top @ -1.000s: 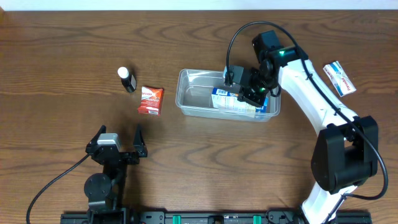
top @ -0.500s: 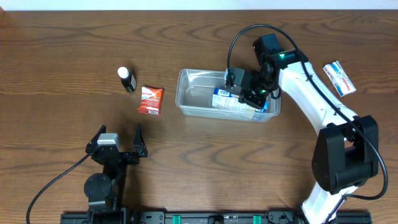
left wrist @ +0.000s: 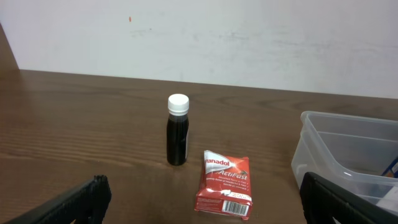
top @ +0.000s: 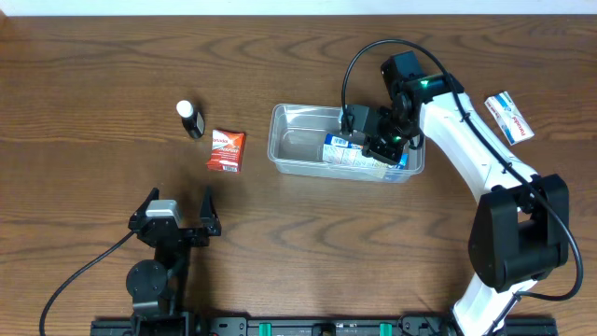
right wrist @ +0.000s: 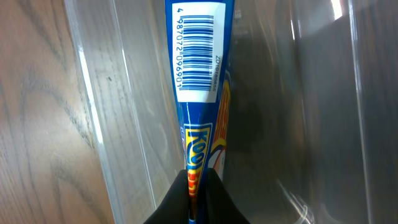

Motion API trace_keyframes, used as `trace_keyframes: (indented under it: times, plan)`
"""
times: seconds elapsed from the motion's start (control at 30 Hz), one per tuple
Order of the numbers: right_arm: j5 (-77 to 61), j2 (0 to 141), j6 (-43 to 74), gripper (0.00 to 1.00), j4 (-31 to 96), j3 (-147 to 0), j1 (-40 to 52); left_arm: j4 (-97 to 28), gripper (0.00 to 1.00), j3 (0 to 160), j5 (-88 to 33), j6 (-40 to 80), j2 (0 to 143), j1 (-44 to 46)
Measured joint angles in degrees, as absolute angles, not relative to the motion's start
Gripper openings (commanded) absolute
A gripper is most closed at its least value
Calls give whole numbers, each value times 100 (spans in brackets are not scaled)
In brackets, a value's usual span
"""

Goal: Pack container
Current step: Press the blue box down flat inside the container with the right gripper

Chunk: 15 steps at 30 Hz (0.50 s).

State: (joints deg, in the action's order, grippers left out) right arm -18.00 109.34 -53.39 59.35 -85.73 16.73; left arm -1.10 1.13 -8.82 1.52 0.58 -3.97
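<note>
The container (top: pixel 297 149) is a clear rectangular tub at the table's middle right, also seen at the right edge of the left wrist view (left wrist: pixel 336 149). My right gripper (top: pixel 378 143) reaches into its right half, shut on a flat blue packet (top: pixel 347 152). In the right wrist view the packet (right wrist: pixel 199 56) shows a white barcode label and stands edge-on between the closed fingers of the right gripper (right wrist: pixel 194 199), with the tub's clear wall (right wrist: pixel 118 112) on the left. My left gripper (top: pixel 177 207) stands open at the lower left, holding nothing.
A red sachet (top: pixel 226 150) (left wrist: pixel 224 183) lies left of the tub. A small dark bottle with a white cap (top: pixel 190 119) (left wrist: pixel 177 134) stands upright behind it. A blue-and-white box (top: pixel 509 118) lies at the far right.
My right gripper has shifted slightly right with the blue packet, and the tub has slid a little right with it. The left arm has not moved.
</note>
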Motion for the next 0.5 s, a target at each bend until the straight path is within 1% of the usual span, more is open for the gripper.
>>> trace_keyframes:
  times: [0.5]
  plan:
    - [-1557,10934,-5408,4,6405,-8908,1673,-110,98,113,-882,152,58,-397]
